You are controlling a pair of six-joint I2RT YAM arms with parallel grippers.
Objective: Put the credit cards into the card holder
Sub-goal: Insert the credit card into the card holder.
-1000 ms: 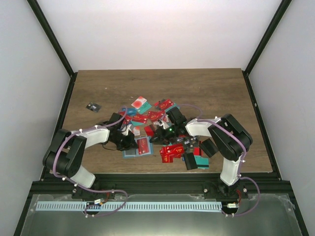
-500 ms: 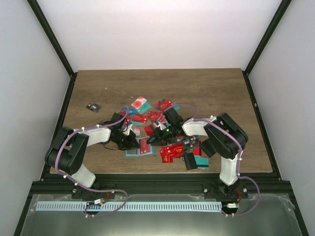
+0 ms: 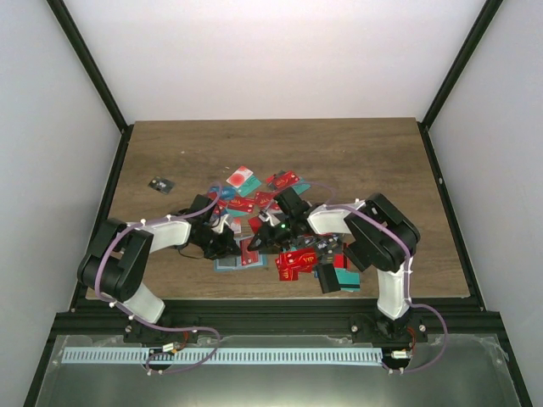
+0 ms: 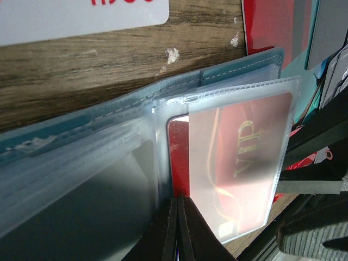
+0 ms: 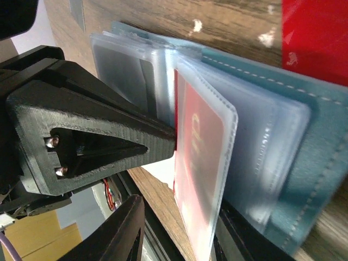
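The teal card holder (image 3: 231,262) lies open near the table's front, its clear sleeves fanned out; it also shows in the left wrist view (image 4: 234,68) and the right wrist view (image 5: 321,163). A red card (image 4: 179,157) sits partly inside one sleeve, also seen in the right wrist view (image 5: 198,157). My left gripper (image 4: 178,209) is shut, its tips against that card's exposed edge; it shows in the top view (image 3: 222,243) too. My right gripper (image 5: 179,231) is open, its jaws straddling the sleeve with the card, just right of the holder (image 3: 260,237). Several loose credit cards (image 3: 273,200) lie scattered behind.
Two black blocky cases (image 3: 327,277) (image 3: 360,253) stand right of the pile. More red cards (image 3: 293,263) lie beside them. A small dark item (image 3: 159,184) lies at the far left. A white card (image 4: 81,16) lies behind the holder. The table's front edge is close.
My right arm has shifted left, closer to the card holder and my left gripper. The left gripper has stayed at the holder with the red card.
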